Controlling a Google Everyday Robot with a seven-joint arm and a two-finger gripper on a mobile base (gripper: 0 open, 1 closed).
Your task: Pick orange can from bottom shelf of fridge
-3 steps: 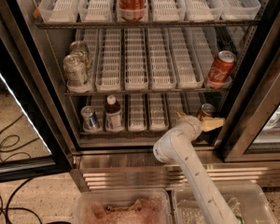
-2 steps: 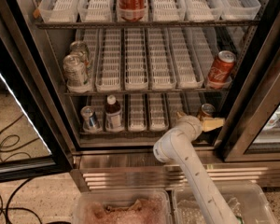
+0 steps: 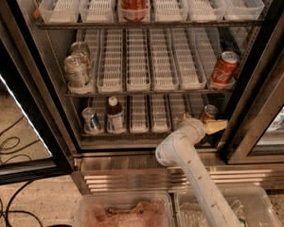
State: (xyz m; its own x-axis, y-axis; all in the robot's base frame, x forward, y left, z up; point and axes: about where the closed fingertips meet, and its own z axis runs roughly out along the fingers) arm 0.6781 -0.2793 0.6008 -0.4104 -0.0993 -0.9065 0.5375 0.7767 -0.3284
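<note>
The orange can (image 3: 209, 112) stands at the right end of the bottom shelf (image 3: 146, 132) of the fridge (image 3: 47, 79), its silver top rim showing. My gripper (image 3: 214, 125) reaches into that shelf on the white arm (image 3: 189, 160) and sits right in front of and just below the can, hiding the can's lower part. I cannot tell if it touches the can.
A blue-and-silver can (image 3: 91, 120) and a dark bottle (image 3: 114, 114) stand at the bottom shelf's left. A red can (image 3: 223, 68) sits on the middle shelf at right, pale cans (image 3: 77, 72) at left. Another red can (image 3: 133, 2) is on top. Clear bins (image 3: 123, 211) sit on the floor.
</note>
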